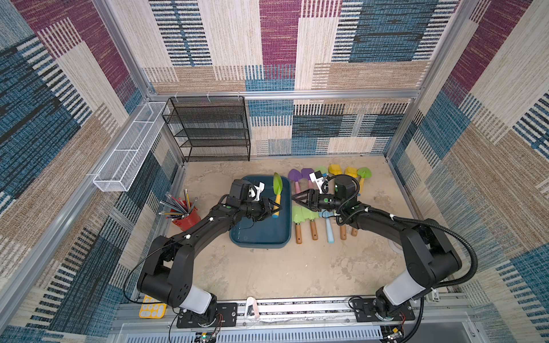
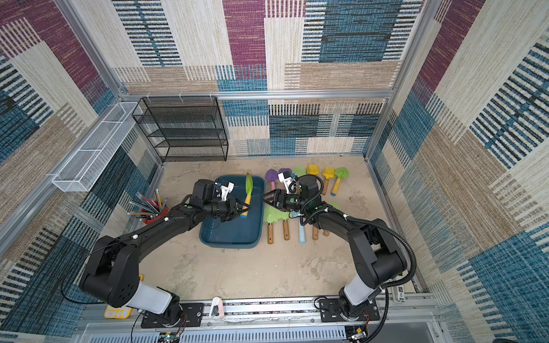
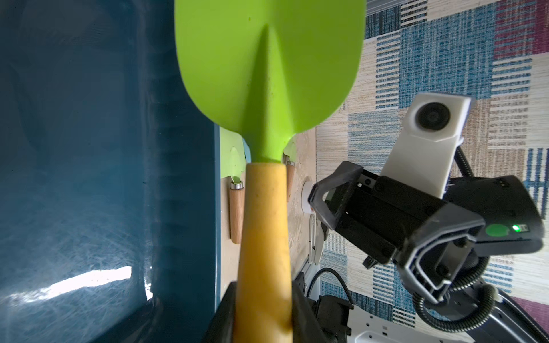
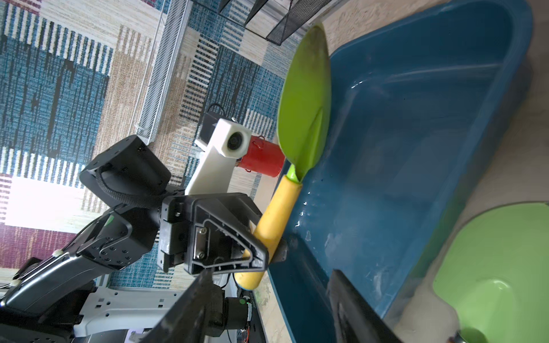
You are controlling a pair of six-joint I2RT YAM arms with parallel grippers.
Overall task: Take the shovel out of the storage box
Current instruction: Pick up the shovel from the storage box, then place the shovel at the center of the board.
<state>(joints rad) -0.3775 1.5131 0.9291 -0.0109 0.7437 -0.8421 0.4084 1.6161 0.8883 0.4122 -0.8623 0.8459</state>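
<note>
Left end effector (image 1: 274, 208): clamped on the shovel (image 1: 278, 190) at its yellow handle.
Shovel: over the storage box (image 1: 261, 234), long axis toward the tabletop's far edge, blade leading.
Right end effector (image 1: 295, 199): half-open, empty, just beside the shovel on its right-edge side.

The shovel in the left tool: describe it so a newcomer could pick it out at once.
Find the dark teal storage box at the centre. Over its right side the left tool is shut on a shovel with a lime-green blade and yellow handle. It alone is held; the other shovels lie on the table beside the box.
</note>
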